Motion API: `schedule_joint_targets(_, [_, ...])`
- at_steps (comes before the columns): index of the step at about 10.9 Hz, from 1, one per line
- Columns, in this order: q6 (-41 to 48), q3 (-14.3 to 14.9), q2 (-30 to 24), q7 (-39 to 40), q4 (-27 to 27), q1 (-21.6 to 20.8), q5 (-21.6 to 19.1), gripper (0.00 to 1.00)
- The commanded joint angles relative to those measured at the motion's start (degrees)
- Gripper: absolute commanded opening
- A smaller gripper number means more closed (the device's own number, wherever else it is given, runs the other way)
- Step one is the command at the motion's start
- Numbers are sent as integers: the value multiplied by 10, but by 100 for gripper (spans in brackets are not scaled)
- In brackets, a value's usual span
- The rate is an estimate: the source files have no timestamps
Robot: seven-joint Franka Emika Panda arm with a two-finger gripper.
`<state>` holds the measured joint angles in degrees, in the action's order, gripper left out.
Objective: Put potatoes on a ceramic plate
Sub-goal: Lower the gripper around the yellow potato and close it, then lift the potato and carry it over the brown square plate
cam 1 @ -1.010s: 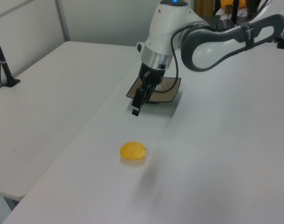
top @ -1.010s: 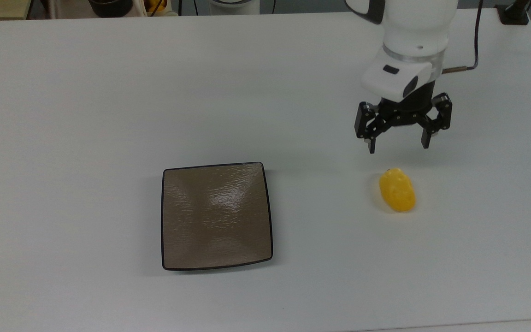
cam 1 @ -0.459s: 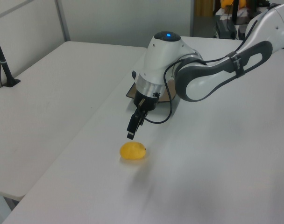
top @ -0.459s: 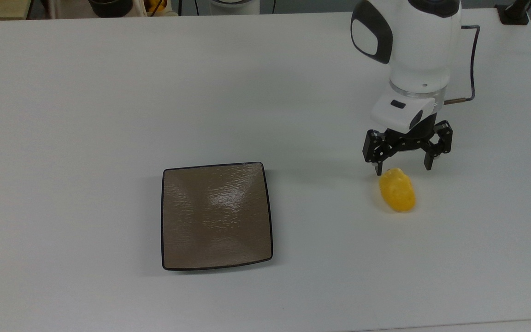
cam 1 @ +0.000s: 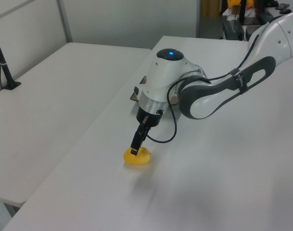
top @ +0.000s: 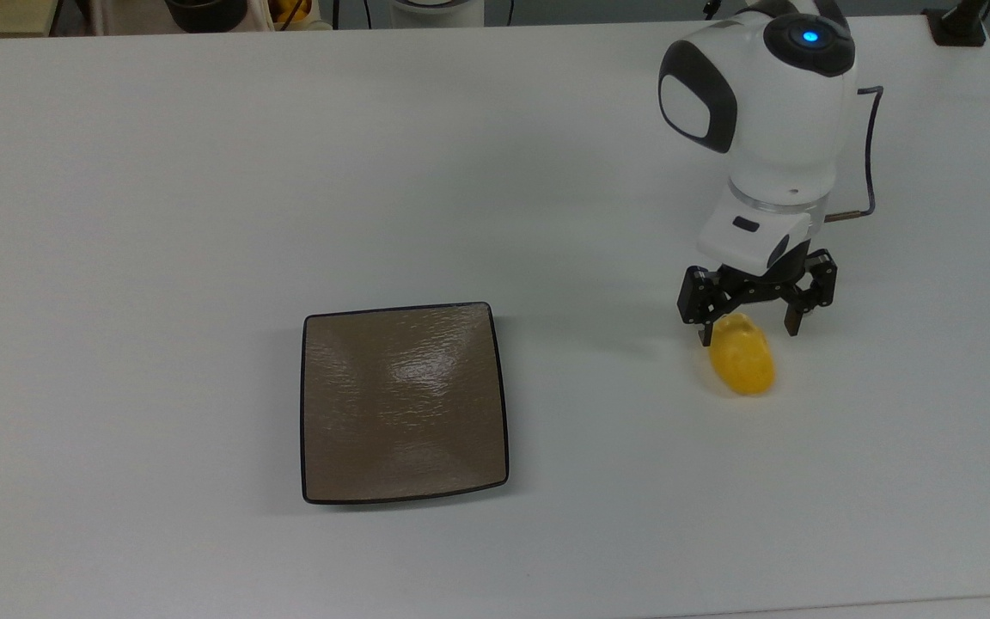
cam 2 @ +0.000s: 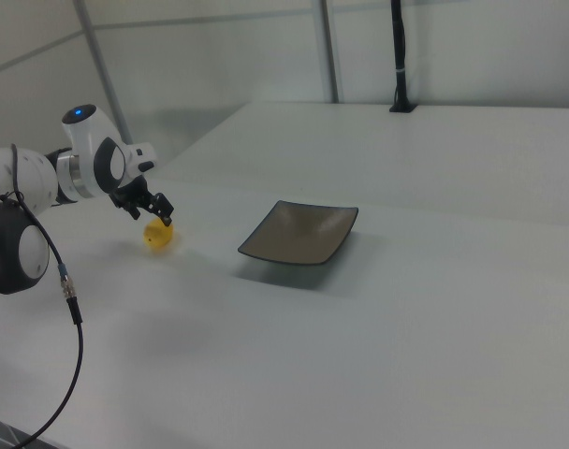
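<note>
Hand [top: 749, 334] low over the far end of the potato [top: 742, 354], jaws spread wide, one finger on each side of that end in the top view, nothing gripped. Straddling stance read as set-up for a pinch across the narrow width rather than along the length, a sensible choice for a lumpy oval likely to roll or squirt out if caught lengthwise. Left fingertip in the top view seen right at the potato's edge; contact or a sliver of gap not told apart. In the left view, fingertips [cam 1: 134, 151] seen at the top of the potato [cam 1: 137, 157], so descent judged nearly complete. Potato lying on the bare table [top: 203, 172], long axis slightly angled, well apart from the plate [top: 403, 401]. Plate flat, nothing on it, toward the top view's left of the potato, open table between them; carry path judged unobstructed. In the right view, hand [cam 2: 153, 213] tucked over the potato [cam 2: 157, 236], plate [cam 2: 299, 232] to the right view's right. Grip aimed at one end, not mid-body: risk noted of the potato pivoting or tipping once lifted. Smooth, dimpled surface judged slippery; firm closure advisable. Task judged at the grasping step, placing not yet begun.
</note>
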<state>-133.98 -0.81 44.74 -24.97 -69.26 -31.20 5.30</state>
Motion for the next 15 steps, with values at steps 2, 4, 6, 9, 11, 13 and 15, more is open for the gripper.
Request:
schedule_joint_targets(2, [-18,9,32,-11,18,-7,15,100])
schedule_joint_targets(4, [-24,6,45,-11,18,-7,27,100])
schedule_joint_targets(6, [-26,6,47,-10,18,-7,31,69])
schedule_joint_targets(9, [-32,6,46,-10,18,-6,31,38])
schedule_joint_targets(11, [-25,6,30,-10,15,-4,31,37])
schedule_joint_targets(13, [2,5,-11,-9,10,8,28,37])
schedule_joint_targets(15, [33,5,-56,-7,1,26,23,37])
